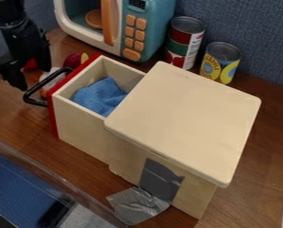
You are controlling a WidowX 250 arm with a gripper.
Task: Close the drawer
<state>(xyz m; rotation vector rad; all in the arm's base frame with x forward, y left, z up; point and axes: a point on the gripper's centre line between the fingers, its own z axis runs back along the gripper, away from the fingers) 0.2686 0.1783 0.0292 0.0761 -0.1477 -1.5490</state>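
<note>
Your drawer (81, 129) is pulled out toward ten o'clock from its wooden box (185, 113), with a blue cloth (99, 97) inside. From your fingers (28, 71), the drawer is at four o'clock. Your fingers are spread apart, near its black handle (32, 91). On the table (78, 167), the toy microwave (148, 33) is at one o'clock from the drawer.

Robotics lab here, office-style room by look of it: blue fabric partition (260, 33) right behind wood-grain surface (265, 142), black robot arm (13, 22) upper left, toy microwave (148, 11), wooden drawer cabinet (188, 116) patched with silver duct tape (135, 205)!
</note>
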